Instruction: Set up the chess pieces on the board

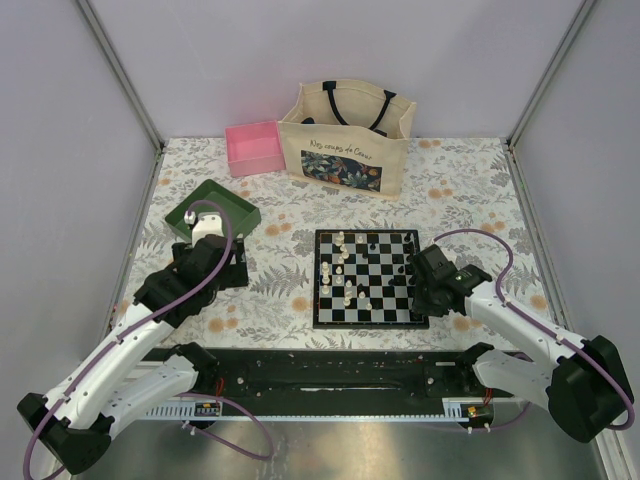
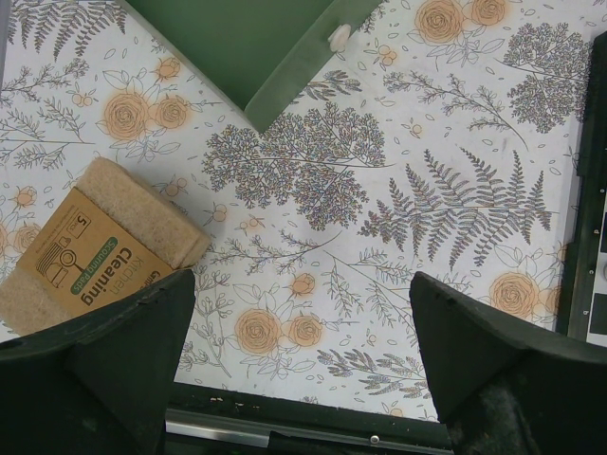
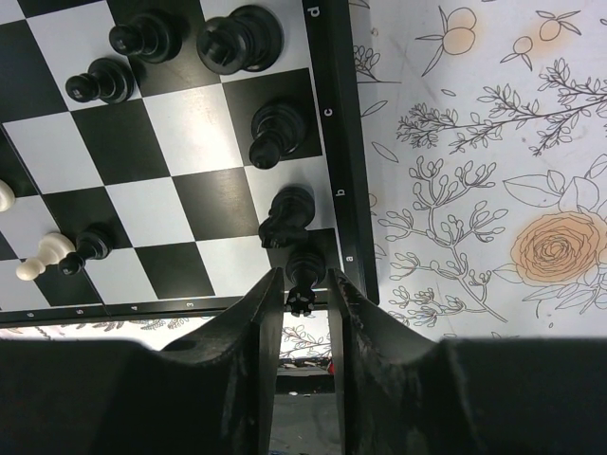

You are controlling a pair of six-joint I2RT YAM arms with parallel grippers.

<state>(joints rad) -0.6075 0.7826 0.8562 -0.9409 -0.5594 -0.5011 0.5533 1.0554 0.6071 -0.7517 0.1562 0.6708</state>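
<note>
Two dark fingers of the right gripper (image 3: 304, 277) fill the bottom of the wrist view, and they stand narrowly apart with a small black rook (image 3: 302, 286) upright right between them! Pinching it or clear of it? I cannot tell from this angle, since the gaps are mere slivers. That rook sits on the corner square of the small black-and-white checked chessboard (image 3: 334, 152), hard against its black border, with another black piece (image 3: 285, 216) on the very next square along the edge. So the rook lies dead ahead of the fingertips with its long axis vertical. Any exit wants to go straight up, or the neighbour topples. Across the table the left gripper (image 2: 302, 278) hangs wide open above the floral tablecloth (image 2: 446, 142), beside a brown cardboard-sleeved scouring pad pack (image 2: 95, 251) and the green tray (image 2: 266, 57), well apart from the board. Right arm is clearly nearer the cream pieces (image 1: 348, 295) scattered mid-board.
</note>
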